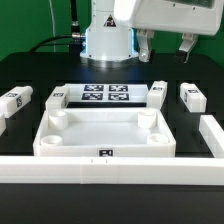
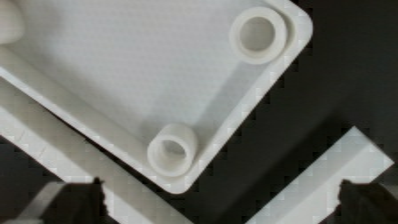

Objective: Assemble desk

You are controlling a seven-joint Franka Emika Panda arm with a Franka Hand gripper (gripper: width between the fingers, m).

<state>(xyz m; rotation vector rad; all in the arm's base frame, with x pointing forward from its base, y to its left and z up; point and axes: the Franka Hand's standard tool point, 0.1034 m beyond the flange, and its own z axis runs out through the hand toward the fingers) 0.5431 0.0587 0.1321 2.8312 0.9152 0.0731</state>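
The desk top [image 1: 105,135], a white tray with a raised rim and round corner sockets, lies in the middle of the black table. Two white tagged legs [image 1: 17,100] [image 1: 57,97] lie at its back on the exterior view's left. Two more legs [image 1: 157,92] [image 1: 192,96] lie on the right. My gripper [image 1: 166,58] hangs open and empty above the desk top's front right corner, well off the table. In the wrist view the desk top [image 2: 143,80] shows a corner with two sockets [image 2: 263,35] [image 2: 173,150]. The gripper [image 2: 214,212] has dark fingertips [image 2: 63,205] spread wide with nothing between them.
The marker board [image 1: 105,95] lies flat behind the desk top. Long white border bars run along the front [image 1: 110,166], the exterior view's right [image 1: 212,132] and left [image 1: 5,125]. The robot base [image 1: 105,40] stands at the back. A white bar [image 2: 338,185] crosses the wrist view.
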